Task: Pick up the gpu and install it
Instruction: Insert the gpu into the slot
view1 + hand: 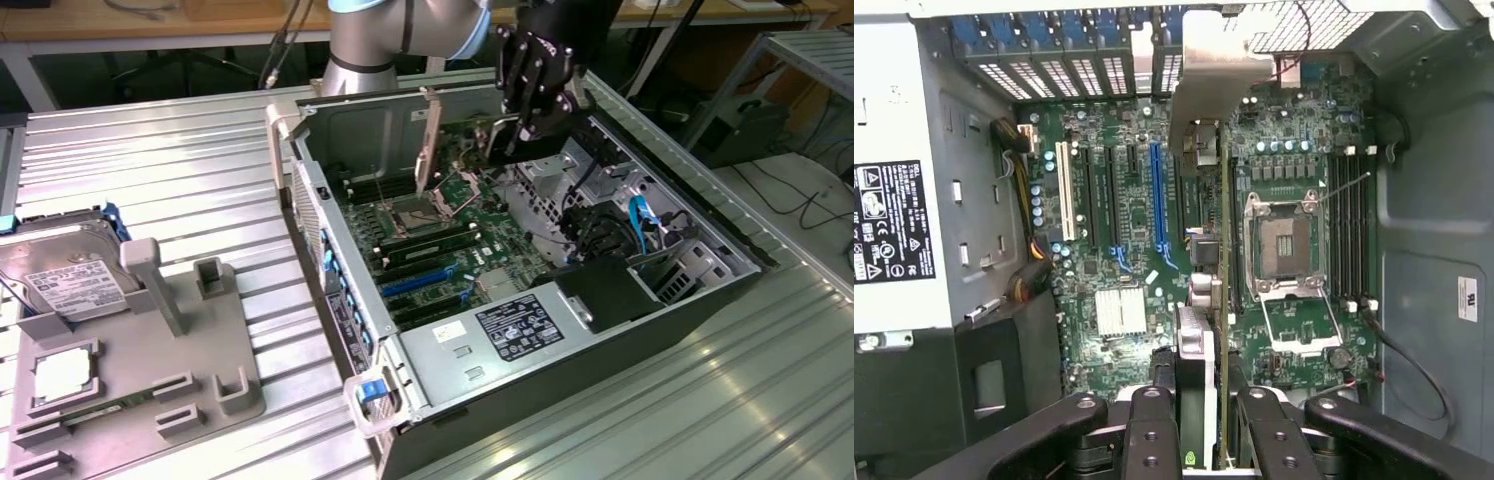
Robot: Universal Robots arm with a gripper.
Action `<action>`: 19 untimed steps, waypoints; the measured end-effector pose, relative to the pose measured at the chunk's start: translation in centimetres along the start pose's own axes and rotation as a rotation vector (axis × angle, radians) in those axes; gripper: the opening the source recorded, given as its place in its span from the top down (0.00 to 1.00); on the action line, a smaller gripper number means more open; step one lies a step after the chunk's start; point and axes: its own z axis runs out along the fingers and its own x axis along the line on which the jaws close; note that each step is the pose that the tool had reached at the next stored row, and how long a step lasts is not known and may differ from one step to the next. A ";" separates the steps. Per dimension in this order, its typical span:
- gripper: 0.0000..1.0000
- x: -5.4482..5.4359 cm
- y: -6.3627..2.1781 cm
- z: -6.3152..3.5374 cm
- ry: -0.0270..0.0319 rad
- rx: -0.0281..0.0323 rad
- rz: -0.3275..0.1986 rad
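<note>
My gripper point(531, 122) hangs over the far part of the open computer case point(310, 215) and is shut on the gpu point(503, 142), which it holds on edge above the motherboard point(447, 245). In the wrist view the gpu point(1202, 330) is edge-on between the two black fingers point(1152, 430). Its silver bracket point(1206, 75) points toward the rear slot openings. The card sits over the strip of board between the long blue slot point(1157, 195) and the open CPU socket point(1286, 238). It is clear of the board, not seated.
The power supply point(518, 325) fills the case's near end. Black and blue cables point(627, 230) lie by the drive bays. A raised socket lever point(430, 140) stands beside the CPU socket. Outside, a grey fixture point(147, 370) holds a hard drive point(60, 275) and a small square chip point(60, 375).
</note>
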 end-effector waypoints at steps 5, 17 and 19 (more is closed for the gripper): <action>0.72 0.3 0.12 2.84 0.0000 -0.0072 0.000; 0.72 0.5 1.04 4.77 0.0005 -0.0149 -0.001; 0.72 0.5 1.06 4.99 -0.0008 -0.0149 -0.001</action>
